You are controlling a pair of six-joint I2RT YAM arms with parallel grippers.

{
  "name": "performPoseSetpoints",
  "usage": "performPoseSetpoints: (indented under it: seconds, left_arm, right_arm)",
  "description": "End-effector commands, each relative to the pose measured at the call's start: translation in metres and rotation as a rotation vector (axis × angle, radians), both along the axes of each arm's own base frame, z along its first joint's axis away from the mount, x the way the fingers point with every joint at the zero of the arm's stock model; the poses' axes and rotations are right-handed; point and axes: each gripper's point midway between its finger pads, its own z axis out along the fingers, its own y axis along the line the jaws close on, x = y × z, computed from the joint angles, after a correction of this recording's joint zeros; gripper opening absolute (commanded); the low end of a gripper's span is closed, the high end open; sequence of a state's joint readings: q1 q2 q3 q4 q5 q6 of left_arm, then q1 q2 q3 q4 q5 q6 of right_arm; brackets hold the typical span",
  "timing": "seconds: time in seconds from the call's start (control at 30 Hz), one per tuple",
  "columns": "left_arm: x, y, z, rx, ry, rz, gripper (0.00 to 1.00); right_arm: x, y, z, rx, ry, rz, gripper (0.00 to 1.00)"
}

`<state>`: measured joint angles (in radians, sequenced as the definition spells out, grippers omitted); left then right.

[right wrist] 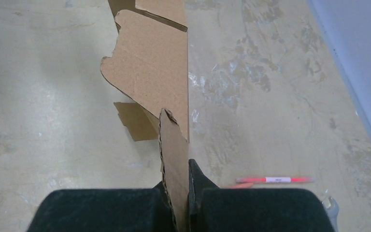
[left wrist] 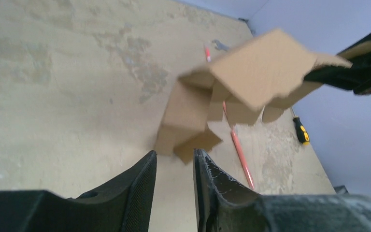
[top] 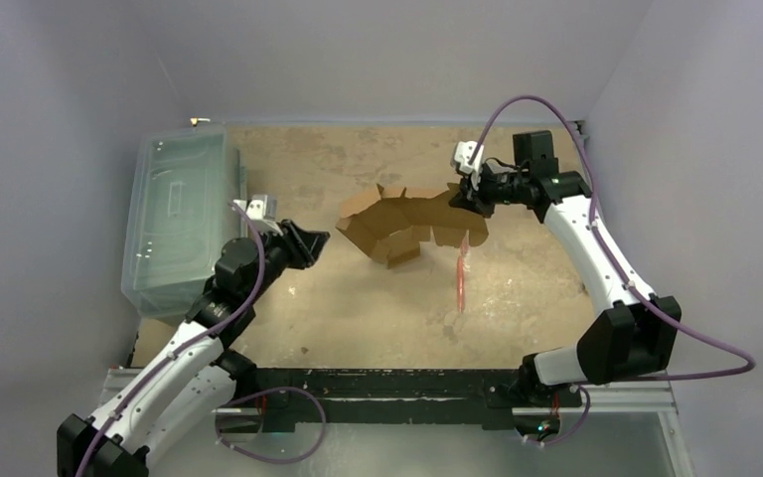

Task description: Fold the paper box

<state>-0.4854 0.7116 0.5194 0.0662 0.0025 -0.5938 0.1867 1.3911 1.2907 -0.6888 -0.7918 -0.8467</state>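
Observation:
The paper box (top: 402,225) is a brown die-cut cardboard sheet, partly bent, held up off the table in the middle. My right gripper (top: 471,198) is shut on its right-hand flap; in the right wrist view the flap (right wrist: 174,159) stands on edge between the jaws, with the sheet (right wrist: 149,67) stretching away beyond. My left gripper (top: 315,241) is open and empty, to the left of the box and apart from it. In the left wrist view its fingers (left wrist: 140,188) point at the box's lowest flaps (left wrist: 188,125).
A large clear plastic bin (top: 179,214) stands at the table's left edge. A red pen (top: 461,273) lies on the table below the box's right end. A yellow-and-black tool (left wrist: 300,130) lies near the right wall.

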Motion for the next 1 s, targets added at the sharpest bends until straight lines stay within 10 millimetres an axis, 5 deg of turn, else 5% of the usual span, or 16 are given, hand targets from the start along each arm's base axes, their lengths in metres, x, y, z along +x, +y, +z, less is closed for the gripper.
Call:
performPoseSetpoints:
  seconds: [0.0,0.23,0.53,0.6,0.67,0.7,0.97]
  left_arm:
    - [-0.017,-0.014,-0.025,-0.118,0.081,-0.077,0.37]
    - [-0.006,-0.027,-0.07,-0.144,0.081,-0.083,0.45]
    - [0.023,-0.042,-0.073,-0.009,-0.106,-0.082,0.57]
    - [0.032,-0.037,-0.072,0.024,-0.137,-0.049,0.7]
    - [0.039,-0.026,-0.074,0.042,-0.141,0.012,0.96]
    - [0.042,-0.019,-0.072,0.042,-0.16,0.042,0.99]
    - [0.055,-0.023,-0.076,0.078,-0.239,-0.027,0.95]
  right_arm:
    - [0.014,0.008,0.021,0.025,-0.013,-0.054,0.0]
    - [0.01,0.015,0.008,0.056,0.043,-0.056,0.0]
    - [0.004,0.016,-0.004,0.053,0.074,-0.035,0.0]
    - [0.001,0.016,-0.004,0.052,0.075,-0.025,0.0]
    - [-0.001,0.017,-0.004,0.054,0.076,-0.015,0.0]
    - [-0.002,0.017,-0.003,0.055,0.076,-0.012,0.0]
    - [-0.008,0.02,0.0,0.073,0.074,0.021,0.0]
